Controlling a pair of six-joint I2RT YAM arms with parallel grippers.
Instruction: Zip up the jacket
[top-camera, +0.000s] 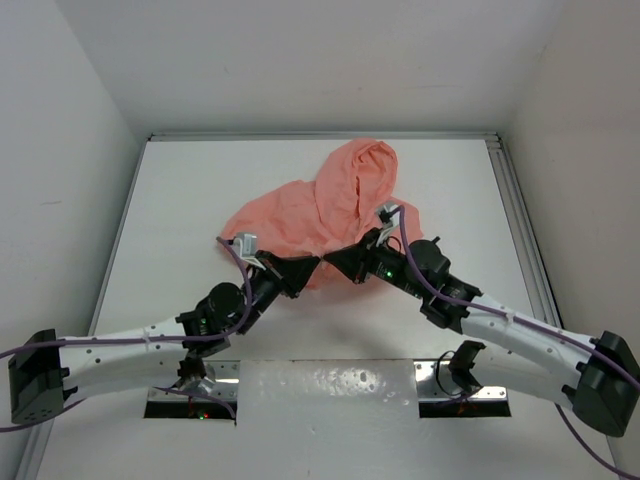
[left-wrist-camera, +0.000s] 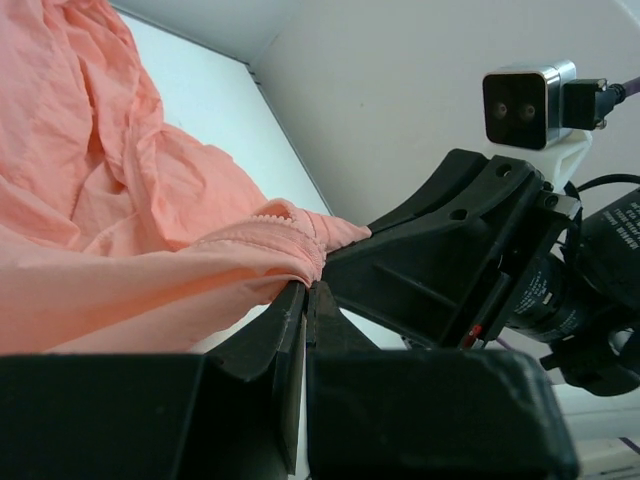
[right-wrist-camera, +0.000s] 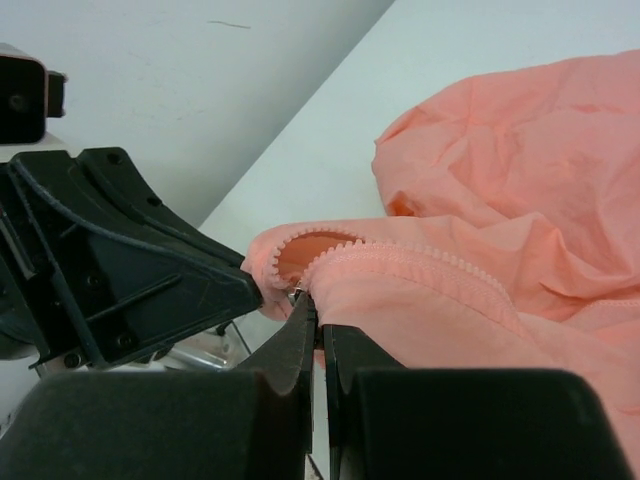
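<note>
White desk (top-camera: 200, 190), white walls. Jacket (top-camera: 330, 205) crumpled mid-desk toward the far edge, long axis near-to-far, hood (top-camera: 365, 165) pointing at the far edge, hem nearest.

Left end effector (top-camera: 308, 266) pinched on hem fabric. Right end effector (top-camera: 335, 262) pinched at the zipper pull (right-wrist-camera: 297, 293).

Probably best: keep the hem taut with the left, draw the pull straight along the teeth (right-wrist-camera: 400, 262), slowly.

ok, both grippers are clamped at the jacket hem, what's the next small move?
Probably right gripper draws the small metal zipper pull a short way along the zipper teeth, while left gripper holds the jacket hem. Both are shut tip to tip, teeth running away from the pull.
</note>
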